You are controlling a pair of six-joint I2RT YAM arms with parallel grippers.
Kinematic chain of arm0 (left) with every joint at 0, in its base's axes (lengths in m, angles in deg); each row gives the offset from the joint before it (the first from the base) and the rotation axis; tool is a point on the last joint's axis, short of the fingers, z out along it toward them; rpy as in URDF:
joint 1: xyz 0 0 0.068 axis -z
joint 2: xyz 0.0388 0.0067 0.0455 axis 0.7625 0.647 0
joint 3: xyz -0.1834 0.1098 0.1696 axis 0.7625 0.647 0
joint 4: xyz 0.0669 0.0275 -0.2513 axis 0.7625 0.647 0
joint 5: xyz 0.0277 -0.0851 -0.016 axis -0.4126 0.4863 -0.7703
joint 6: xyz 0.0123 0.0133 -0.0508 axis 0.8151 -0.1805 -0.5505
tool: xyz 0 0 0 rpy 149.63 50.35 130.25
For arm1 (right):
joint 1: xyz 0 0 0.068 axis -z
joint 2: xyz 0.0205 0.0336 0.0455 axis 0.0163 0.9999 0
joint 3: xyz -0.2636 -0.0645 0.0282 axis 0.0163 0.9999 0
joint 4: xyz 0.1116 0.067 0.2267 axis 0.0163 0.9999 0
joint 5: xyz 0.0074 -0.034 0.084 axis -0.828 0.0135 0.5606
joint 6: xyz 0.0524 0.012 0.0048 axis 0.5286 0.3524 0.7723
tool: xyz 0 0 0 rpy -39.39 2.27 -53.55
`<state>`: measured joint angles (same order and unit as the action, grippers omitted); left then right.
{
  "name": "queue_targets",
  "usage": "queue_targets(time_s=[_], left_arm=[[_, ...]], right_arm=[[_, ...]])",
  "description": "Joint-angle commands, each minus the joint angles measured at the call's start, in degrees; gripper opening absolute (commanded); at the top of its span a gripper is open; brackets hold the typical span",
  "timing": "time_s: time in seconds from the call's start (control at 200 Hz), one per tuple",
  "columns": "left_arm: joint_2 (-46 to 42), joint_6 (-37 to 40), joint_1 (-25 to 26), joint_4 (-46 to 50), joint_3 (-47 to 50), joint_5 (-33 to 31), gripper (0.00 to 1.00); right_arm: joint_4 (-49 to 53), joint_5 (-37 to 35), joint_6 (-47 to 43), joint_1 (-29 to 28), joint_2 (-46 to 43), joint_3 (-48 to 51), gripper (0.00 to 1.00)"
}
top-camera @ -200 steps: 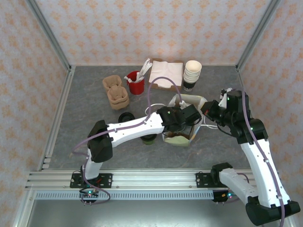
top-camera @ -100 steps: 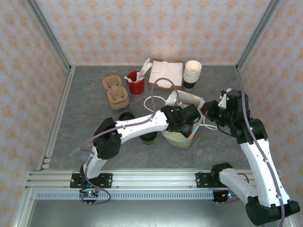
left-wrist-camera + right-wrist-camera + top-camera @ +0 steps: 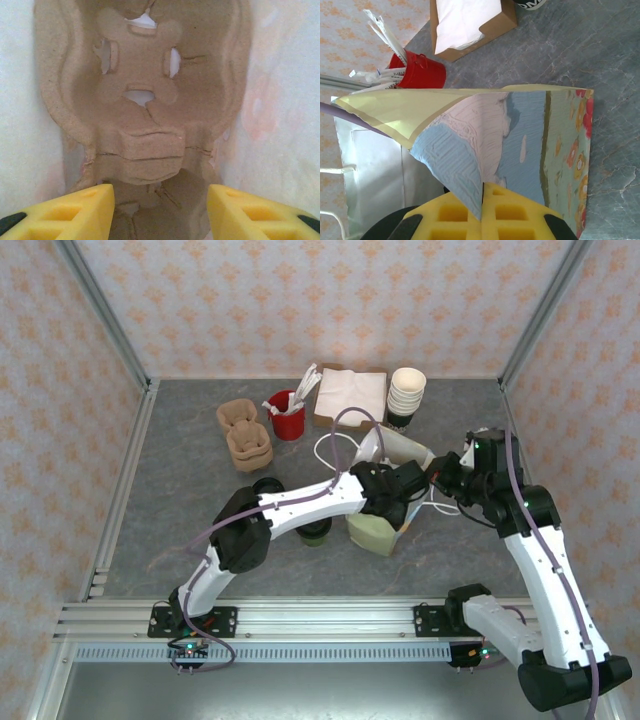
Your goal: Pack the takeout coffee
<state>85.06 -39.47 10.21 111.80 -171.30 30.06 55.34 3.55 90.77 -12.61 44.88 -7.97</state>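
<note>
The left gripper (image 3: 160,202) sat inside the bag (image 3: 374,532), its fingers spread with nothing between them and a cardboard carrier (image 3: 142,115) just ahead of its tips. The right gripper (image 3: 482,210) was clenched on the bag's rim. The coffee (image 3: 316,533) stood outside the bag on the table (image 3: 200,510), to the left of the left gripper.

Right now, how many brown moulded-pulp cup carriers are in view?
3: two carriers overlapping, left of the red plastic cup; one inside the cream paper bag. More may be nested beneath.
</note>
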Motion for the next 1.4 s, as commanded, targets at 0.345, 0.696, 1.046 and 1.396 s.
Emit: queue_targets(time_s=[0.345,0.696,1.046,1.396], left_arm=[[4.91,-0.05,-0.97,4.47,-3.6,3.12,0.55],[8.71,1.98,-1.11,6.74,-5.46,8.37,0.56],[10.84,1.89,-1.21,8.09,-6.96,10.33,0.59],[12.33,1.72,-1.16,8.55,-6.03,12.42,0.59]], right_arm=[[1.24,0.78,-0.85,-0.53,1.2,-0.57,0.0],[2.54,0.05,-2.01,-0.53,2.59,-1.27,0.0],[2.89,-0.09,-2.61,-0.53,3.07,-0.97,0.0],[2.63,-0.8,-3.5,-0.45,3.29,-1.65,0.0]])
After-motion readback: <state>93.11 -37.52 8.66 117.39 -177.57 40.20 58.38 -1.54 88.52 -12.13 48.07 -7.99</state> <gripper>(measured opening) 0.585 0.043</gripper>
